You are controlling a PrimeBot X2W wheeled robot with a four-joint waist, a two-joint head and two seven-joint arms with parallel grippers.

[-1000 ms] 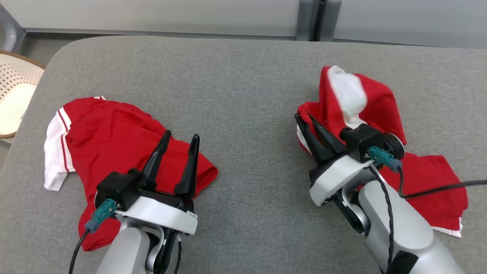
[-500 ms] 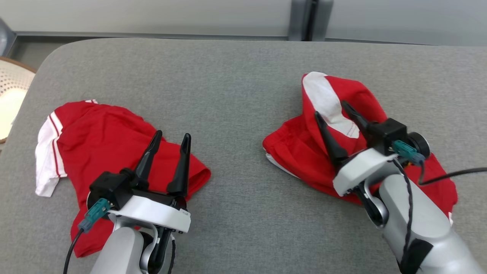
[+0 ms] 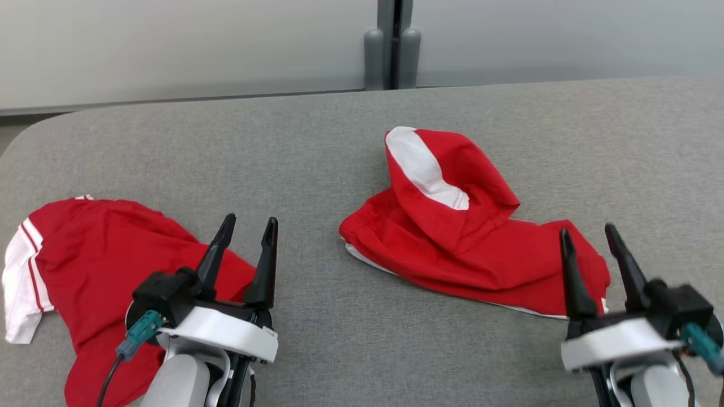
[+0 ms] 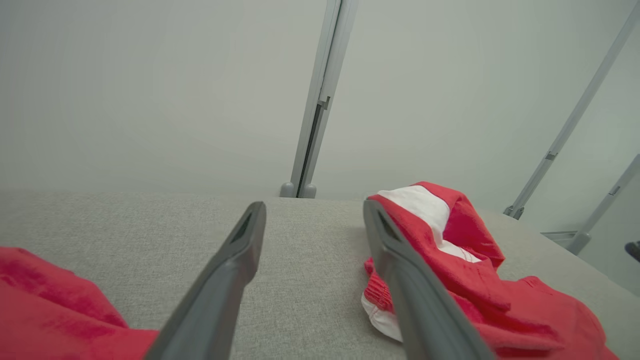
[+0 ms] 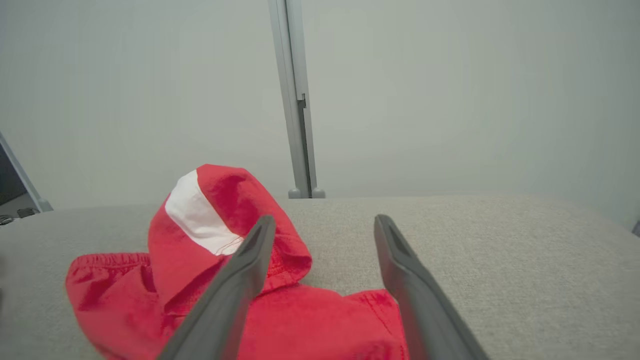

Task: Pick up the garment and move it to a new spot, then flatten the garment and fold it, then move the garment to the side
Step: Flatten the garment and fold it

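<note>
The garment (image 3: 452, 243) is a red piece with a white panel. It lies crumpled in a heap on the grey padded table (image 3: 350, 141), right of the middle, with one fold standing up. My right gripper (image 3: 587, 230) hovers open and empty over the heap's near right end, and the cloth (image 5: 190, 270) lies under and left of its fingers. My left gripper (image 3: 250, 220) is open and empty too. It stands left of the heap, which appears behind its right finger (image 4: 400, 270) in the left wrist view as red cloth (image 4: 465, 285).
A second red garment (image 3: 96, 265) with a white striped sleeve lies spread at the table's left, partly under my left wrist. Its edge (image 4: 50, 310) shows in the left wrist view. A grey wall with an upright post (image 3: 391, 45) stands behind the table's far edge.
My right gripper opened, let go of the garment and drew back toward me on the right. The garment sank into a heap. The camera turned, so the whole picture shifted left.
</note>
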